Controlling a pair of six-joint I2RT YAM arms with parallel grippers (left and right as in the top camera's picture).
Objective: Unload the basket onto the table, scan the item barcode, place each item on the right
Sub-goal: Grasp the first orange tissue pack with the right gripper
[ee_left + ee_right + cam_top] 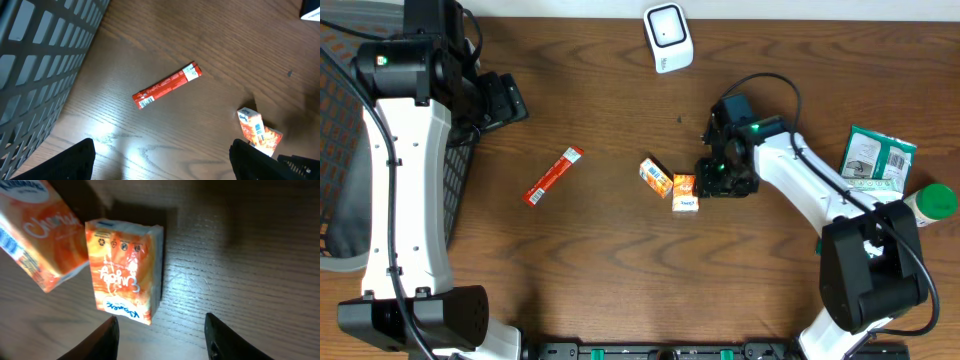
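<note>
Two orange tissue packs sit mid-tabletop (600, 270), right up against each other. The right gripper (162, 332) hangs just over the pack (125, 270) nearest it, fingers apart and gripping nothing; the pack lies flat on the wood. The left gripper (162, 160) is spread wide and empty too, over by the red stick (167, 85).

My guess is we're at the pick-up step. Next it has to drop down, close on the pack's sides, then carry it up to the scanner (668, 37) with the barcode facing it. Can't really tell where this pack's barcode is, though; the second pack (252, 127) shows one on its side.
</note>
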